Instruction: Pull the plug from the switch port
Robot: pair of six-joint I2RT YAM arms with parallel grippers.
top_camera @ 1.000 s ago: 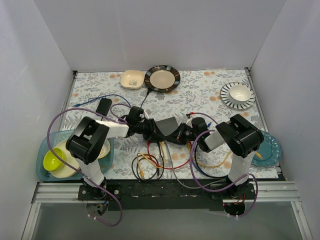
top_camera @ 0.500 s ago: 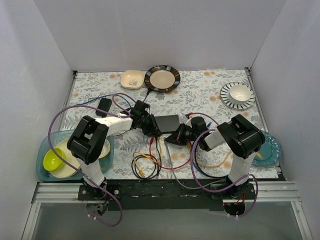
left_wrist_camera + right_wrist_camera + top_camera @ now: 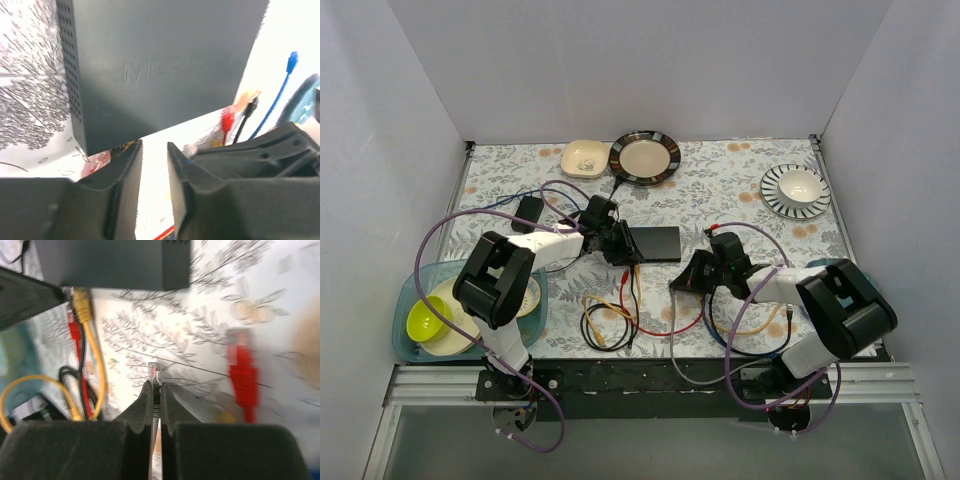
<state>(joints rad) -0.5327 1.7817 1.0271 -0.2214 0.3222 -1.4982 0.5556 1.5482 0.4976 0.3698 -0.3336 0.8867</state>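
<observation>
Clear plug [image 3: 154,371] pinched in the right jaws, apart from the switch [image 3: 658,243]

The right jaws are pressed together on the plug's thin clear tip. The switch lies flat on the counter [image 3: 740,190], ahead of them and to their left. The left jaws stand slightly apart with nothing between them, and the switch's near edge is just beyond their tips. A yellow plug [image 3: 81,307] sits at that edge, and a loose red plug [image 3: 242,371] lies just right of the right jaws.
</observation>
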